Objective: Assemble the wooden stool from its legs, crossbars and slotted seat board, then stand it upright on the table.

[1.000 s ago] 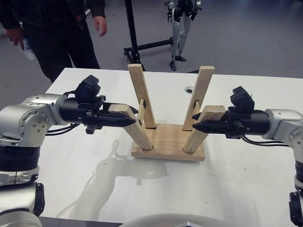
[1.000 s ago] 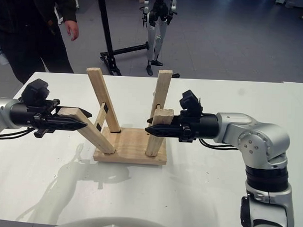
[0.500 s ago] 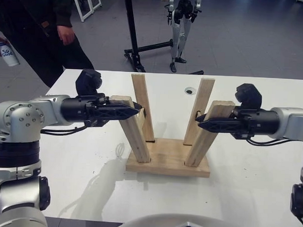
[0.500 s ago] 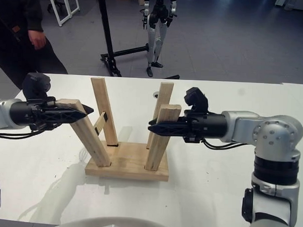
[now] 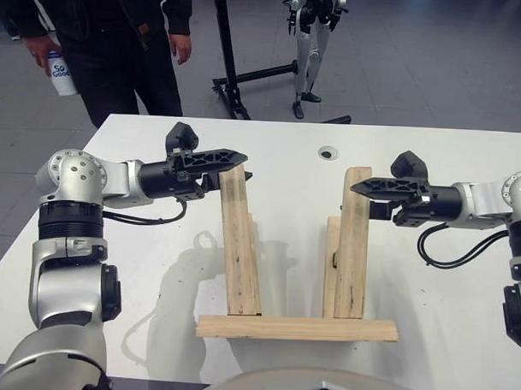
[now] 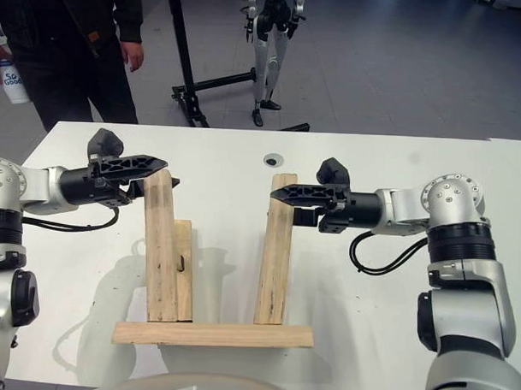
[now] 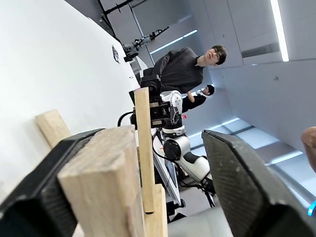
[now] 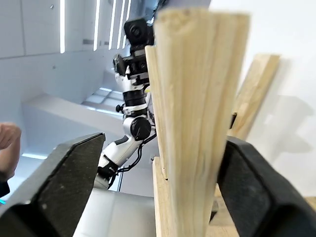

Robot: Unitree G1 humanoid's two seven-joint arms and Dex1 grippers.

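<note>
A robotics lab: another humanoid robot [image 5: 311, 34] beside a black stand [image 5: 225, 40] behind.

The seat board [image 6: 213, 334] stands on edge at my side of the counter [image 6: 368, 310]. Four legs run from it, two above and two below, pointing away from me. My left tool [image 6: 159, 164] is at the far end of the upper left leg [image 6: 160, 251], my right tool [image 6: 278, 194] at the far end of the upper right leg [image 6: 275, 255]. A notched leg [image 6: 183, 274] lies below the upper left leg.
</note>
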